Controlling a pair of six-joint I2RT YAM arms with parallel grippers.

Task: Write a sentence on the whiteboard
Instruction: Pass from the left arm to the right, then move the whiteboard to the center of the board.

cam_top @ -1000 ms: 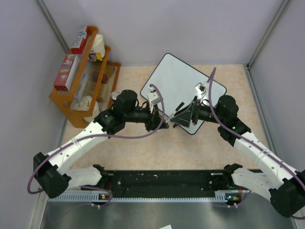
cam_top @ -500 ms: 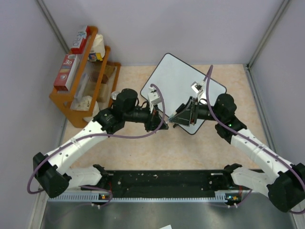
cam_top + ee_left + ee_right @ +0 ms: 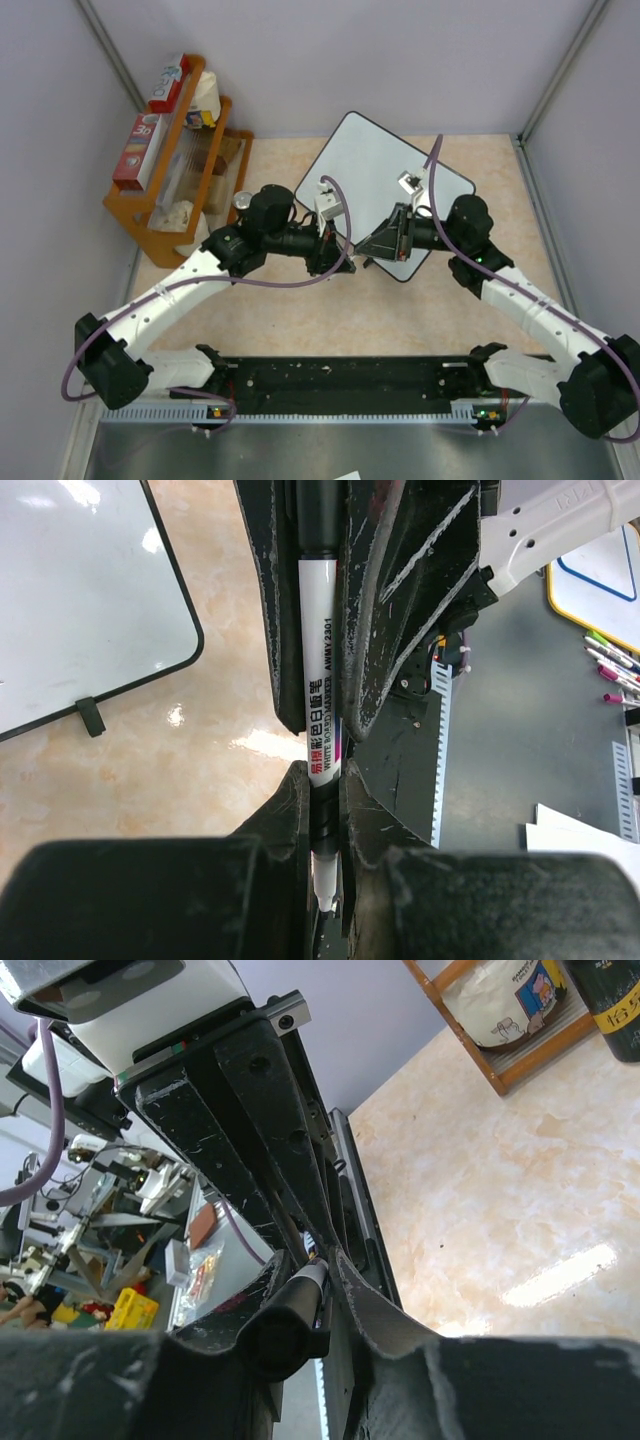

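The whiteboard (image 3: 385,185) lies on the table at the back centre, and its corner also shows in the left wrist view (image 3: 80,600). No sentence shows on the parts of it I can see. My left gripper (image 3: 343,258) (image 3: 325,785) is shut on a white whiteboard marker (image 3: 320,670), held level above the board's near edge. My right gripper (image 3: 366,250) (image 3: 322,1260) faces it from the right, its jaws shut on the marker's black cap (image 3: 285,1332) (image 3: 320,520). The two grippers nearly touch.
A wooden rack (image 3: 175,160) with boxes and packets stands at the back left; its lower shelf appears in the right wrist view (image 3: 500,1030). The board's small black foot (image 3: 91,716) rests on the beige tabletop. Walls close in both sides.
My right gripper has moved left to meet the left gripper and has gone from open to shut on the marker's cap. The left arm has shifted only slightly.
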